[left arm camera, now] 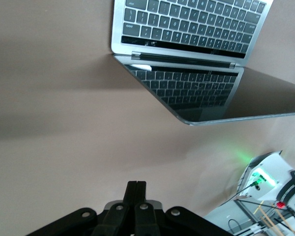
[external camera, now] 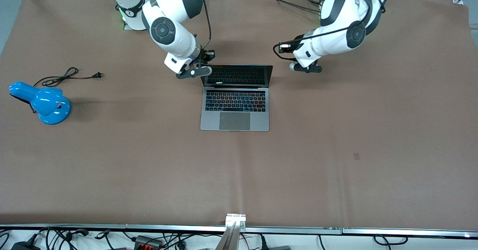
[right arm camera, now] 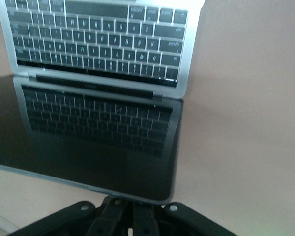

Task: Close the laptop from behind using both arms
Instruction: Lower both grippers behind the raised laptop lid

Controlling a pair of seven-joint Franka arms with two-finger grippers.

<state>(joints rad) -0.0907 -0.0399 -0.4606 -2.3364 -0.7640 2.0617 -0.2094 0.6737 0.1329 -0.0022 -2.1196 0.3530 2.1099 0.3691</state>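
Front view puts the laptop near the middle of the table, open, its base flat with the trackpad toward the camera and the dark screen standing up along the edge nearest the robots' bases. The screen's top edge runs lengthwise from the right arm's end of the table toward the left arm's end, so a push from the base side toward the camera would fold it down over the keys.

Nearest that edge is the right gripper, over the table just beside the screen corner at the right arm's end, close enough that it may be touching. In the right wrist view the screen's top corner sits directly above the right gripper, whose fingers look pressed together with nothing between them.

The left gripper hovers over the table off the other screen corner, with a clear strip of table between it and the laptop. The left wrist view agrees: bare table separates the screen edge from the left gripper, also clenched on nothing.

So I judge the right arm is in place, while the left must move in toward its corner before both push together.

A blue desk lamp lies well apart.
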